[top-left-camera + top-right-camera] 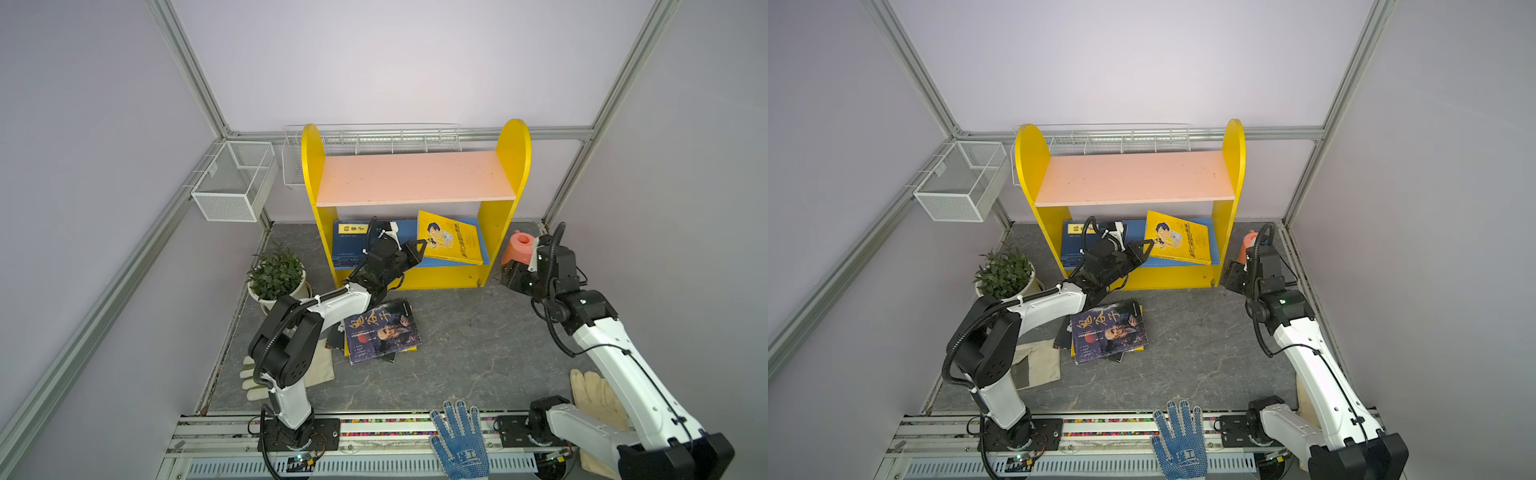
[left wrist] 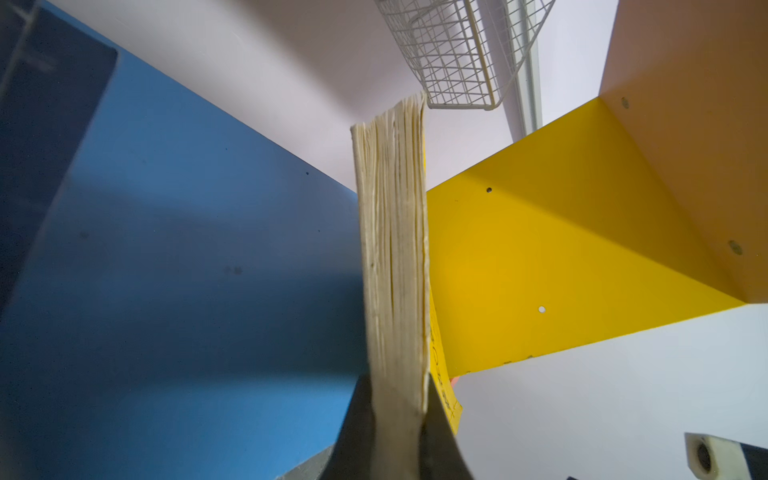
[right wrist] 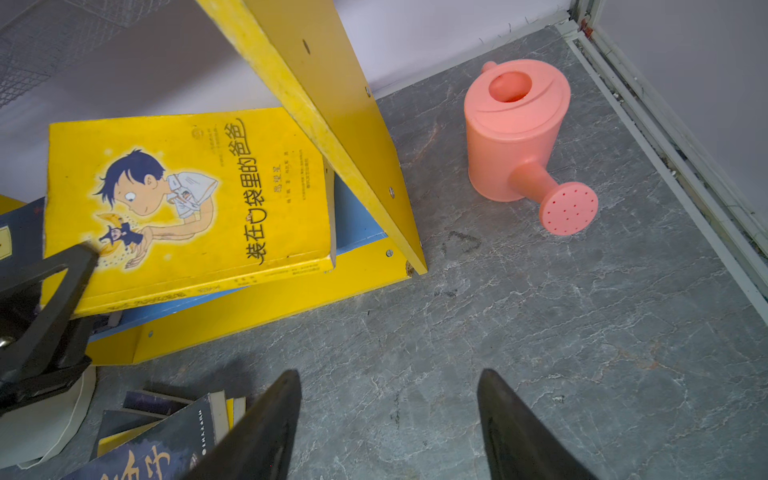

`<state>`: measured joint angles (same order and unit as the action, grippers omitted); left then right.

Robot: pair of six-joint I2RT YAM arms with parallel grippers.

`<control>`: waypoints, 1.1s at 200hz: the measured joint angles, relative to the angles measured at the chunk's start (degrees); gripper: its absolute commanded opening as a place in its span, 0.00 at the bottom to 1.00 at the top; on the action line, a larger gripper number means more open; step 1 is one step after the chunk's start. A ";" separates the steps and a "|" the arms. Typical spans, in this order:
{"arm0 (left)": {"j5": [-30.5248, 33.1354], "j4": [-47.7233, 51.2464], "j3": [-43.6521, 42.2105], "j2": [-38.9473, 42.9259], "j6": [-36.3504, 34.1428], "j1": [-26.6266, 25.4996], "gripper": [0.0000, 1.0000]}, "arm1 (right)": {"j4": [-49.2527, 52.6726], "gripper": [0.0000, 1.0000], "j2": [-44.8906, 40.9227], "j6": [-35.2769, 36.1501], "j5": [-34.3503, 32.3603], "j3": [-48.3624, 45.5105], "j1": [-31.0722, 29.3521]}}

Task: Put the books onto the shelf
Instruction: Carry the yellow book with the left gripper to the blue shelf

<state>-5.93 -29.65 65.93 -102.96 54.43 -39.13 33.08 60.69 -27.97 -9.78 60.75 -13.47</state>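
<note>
1 book in my grip right now: my left gripper (image 1: 419,248) is clamped onto the near corner of the yellow book (image 1: 451,243), jaws squeezed on the page block. in the left wrist view you can see that block running straight away from the jaws.

the book is already inside the shelf (image 1: 311,166), over the blue lower board (image 2: 187,249) and under the pink upper board (image 1: 415,176). it's tilted though, not flat and not upright. from the jaws it stretches off to the right, long side running toward the right side panel (image 1: 513,153), spine facing out front. whether its far end touches that panel i can't tell. so i reckon the next bit is all about lowering or swinging it around that held corner, and the left arm is the one on it.

my right gripper (image 3: 388,376) is spread wide with nothing in it, hanging over the floor (image 3: 540,332) just outside that same panel, near a pink watering can (image 3: 515,129). it's closer to the book's free end if a nudge is needed.

writing:
- the yellow cover reads 装在口袋里的爸爸 next to a cartoon boy.
- a navy book (image 1: 349,245) lies flat on the left of the lower board. its yellow label has 3 characters, too small for me to be sure of.
- the pile of dark books (image 1: 382,332) on the floor out front shows 鬼谷子 in big brush strokes on top.

that pile is not yet shelved.
</note>
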 measured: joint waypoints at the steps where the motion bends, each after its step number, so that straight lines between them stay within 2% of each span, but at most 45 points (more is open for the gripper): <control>1: 0.20 0.09 0.09 -0.04 0.02 -0.09 0.00 | 0.02 0.70 0.00 0.02 0.07 0.00 0.00; 100: 5.29 3.26 6.58 -4.83 0.63 -1.92 0.00 | 0.83 0.70 0.68 1.03 1.95 0.02 0.00; 140: 7.10 13.77 11.43 -4.85 -1.51 -2.58 0.00 | 0.98 0.71 0.96 1.03 2.12 0.02 0.00; 173: 7.91 23.87 19.26 -6.08 -4.04 -3.10 0.00 | 0.98 0.71 1.09 1.03 2.16 0.02 0.00; 220: 8.07 29.20 24.35 -8.57 -5.20 -3.69 0.00 | 0.98 0.71 1.11 1.03 2.16 0.02 0.00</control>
<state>2.13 -0.45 90.28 -111.53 49.23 -42.83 34.06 61.80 -26.94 -7.62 60.77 -13.47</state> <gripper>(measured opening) 0.118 0.706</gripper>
